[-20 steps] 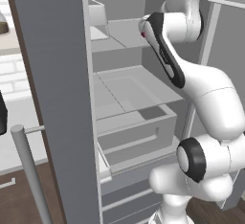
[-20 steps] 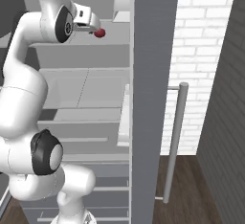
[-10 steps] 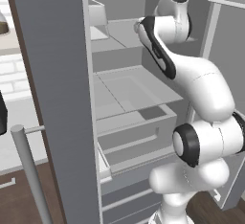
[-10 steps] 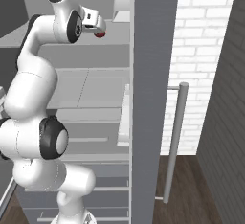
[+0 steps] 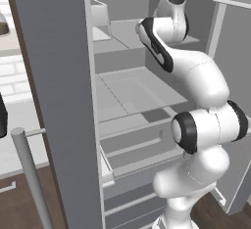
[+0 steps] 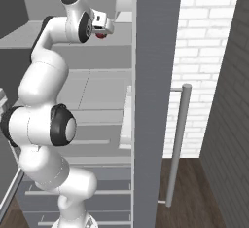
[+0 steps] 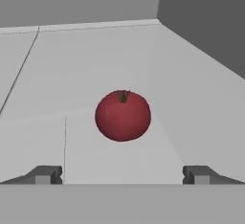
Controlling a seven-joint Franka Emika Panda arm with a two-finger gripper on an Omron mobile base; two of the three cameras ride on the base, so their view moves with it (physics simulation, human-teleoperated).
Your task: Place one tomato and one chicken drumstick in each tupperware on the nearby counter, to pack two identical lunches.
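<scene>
The tomato [image 7: 123,116] is a smooth, round, dark red fruit with a small green-brown stem at its top, resting on a flat matte pale grey shelf [image 7: 72,65] inside an open fridge-like cabinet, near where the shelf meets the darker grey wall on the right. In the right base view a bit of the same tomato [image 6: 101,34] shows as a red spot just beyond the hand, on the upper shelf. The gripper [image 7: 121,174] stands with its jaws spread wide, the two small grey fingertips [image 7: 45,174] far apart at either side; the tomato lies ahead of them and between their lines, not touched, and nothing is held. The white glossy arm [image 5: 186,76] with dark joints reaches up and into the upper shelf. Below are more pale shelves and a drawer [image 5: 137,147]. The tall grey door [image 6: 155,76] carries a slim round bar handle [image 6: 177,144]; behind it is a white brick wall [image 6: 204,51], with dark wood floor [image 6: 194,198] below.
</scene>
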